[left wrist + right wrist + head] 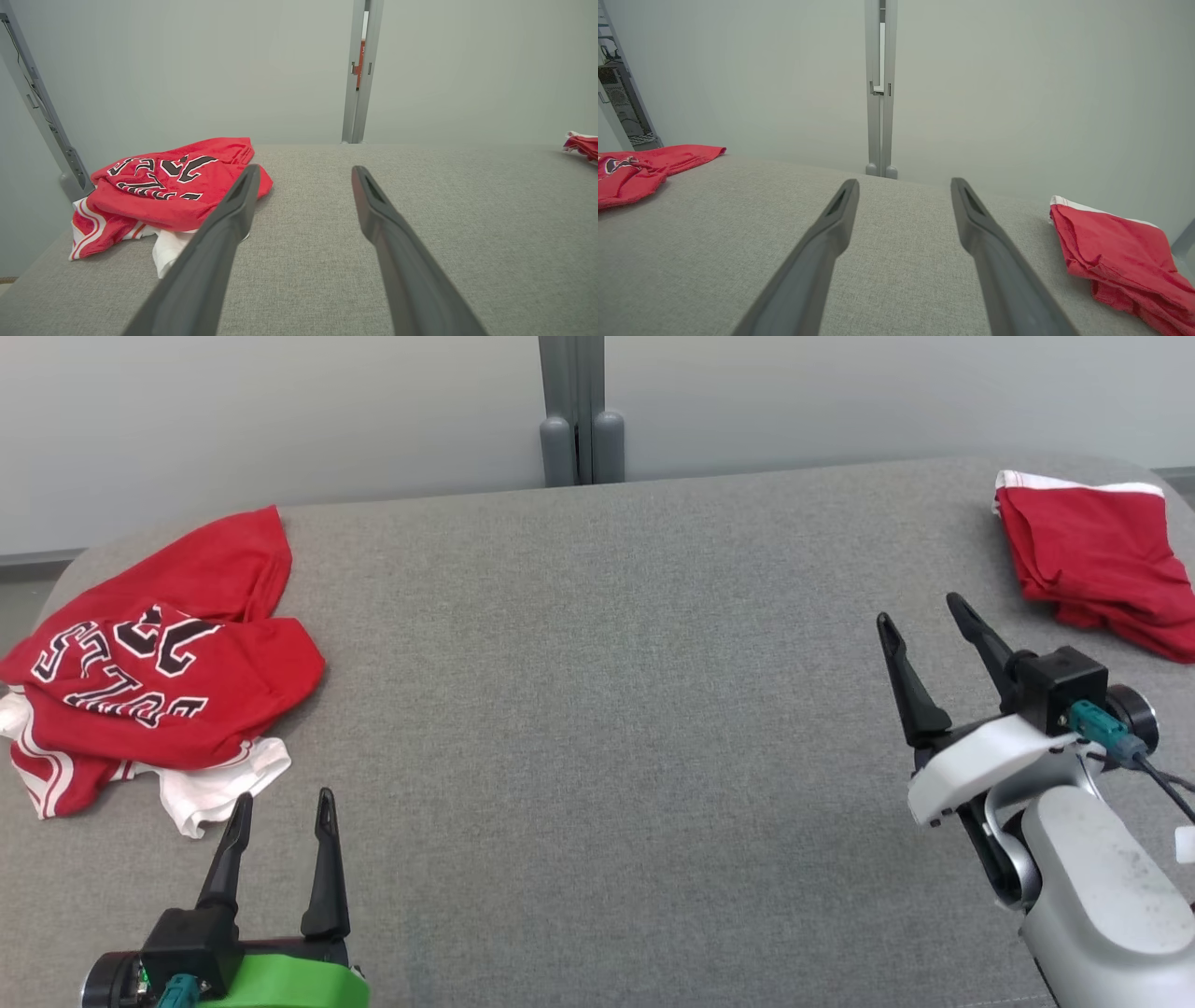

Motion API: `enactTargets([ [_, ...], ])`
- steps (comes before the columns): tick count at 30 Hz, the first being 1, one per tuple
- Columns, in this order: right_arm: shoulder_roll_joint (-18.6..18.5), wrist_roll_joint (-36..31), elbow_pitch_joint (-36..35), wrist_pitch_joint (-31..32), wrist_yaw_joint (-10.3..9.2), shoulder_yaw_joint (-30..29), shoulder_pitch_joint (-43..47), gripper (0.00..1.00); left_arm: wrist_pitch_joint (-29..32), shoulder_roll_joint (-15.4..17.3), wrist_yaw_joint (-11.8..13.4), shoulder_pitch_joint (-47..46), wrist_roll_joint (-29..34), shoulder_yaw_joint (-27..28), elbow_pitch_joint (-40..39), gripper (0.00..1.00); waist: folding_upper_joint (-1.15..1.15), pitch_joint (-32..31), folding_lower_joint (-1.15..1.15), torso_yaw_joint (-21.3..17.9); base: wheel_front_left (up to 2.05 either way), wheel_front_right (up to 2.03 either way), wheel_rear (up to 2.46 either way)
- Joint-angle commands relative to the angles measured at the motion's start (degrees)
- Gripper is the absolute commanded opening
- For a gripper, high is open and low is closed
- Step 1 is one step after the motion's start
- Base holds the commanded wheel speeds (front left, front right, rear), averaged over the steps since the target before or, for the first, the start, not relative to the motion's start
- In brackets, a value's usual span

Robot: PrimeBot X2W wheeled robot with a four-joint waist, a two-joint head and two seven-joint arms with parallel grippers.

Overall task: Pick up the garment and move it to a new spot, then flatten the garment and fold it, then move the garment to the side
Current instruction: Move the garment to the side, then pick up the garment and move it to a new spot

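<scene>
A crumpled red garment [159,681] with black-and-white lettering and white trim lies in a heap at the table's left edge; the left wrist view has it [177,186] just left of the fingers. My left gripper [285,796] stands open a little in front of the heap, empty and apart from it. A second red garment [1102,560], folded with a white band, lies at the far right corner. My right gripper [918,609] hovers open and empty to its near left. The folded garment [1115,247] sits right of the right gripper's fingers.
The grey fabric-covered table [597,709] stretches bare between the two garments. A grey post [581,411] stands against the pale wall behind the far edge. The table's corners are rounded, and floor shows beyond the left one.
</scene>
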Motion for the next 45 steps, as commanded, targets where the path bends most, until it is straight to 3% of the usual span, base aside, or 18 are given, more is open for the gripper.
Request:
enactTargets([
  [1,0.7,-0.1,-0.9,-0.1,-0.11,-0.6,2.1,1.0,0.0,0.1,0.3,1.2,-0.8,0.3,0.2,1.0,0.0,-2.5,0.01,0.4,0.0,0.0,0.0],
  [21,8.1,-2.3,-10.9,-0.1,-0.11,-8.1,18.7,1.0,0.0,1.1,0.2,2.5,-1.0,1.2,3.0,1.0,0.0,-5.6,0.01,0.2,0.0,0.0,0.0],
  [45,12.0,-5.2,-11.8,-0.2,-0.11,-10.9,21.8,1.0,0.8,2.3,1.4,1.4,-1.5,0.7,2.7,1.0,0.0,-5.6,0.01,1.3,0.0,0.0,0.0],
])
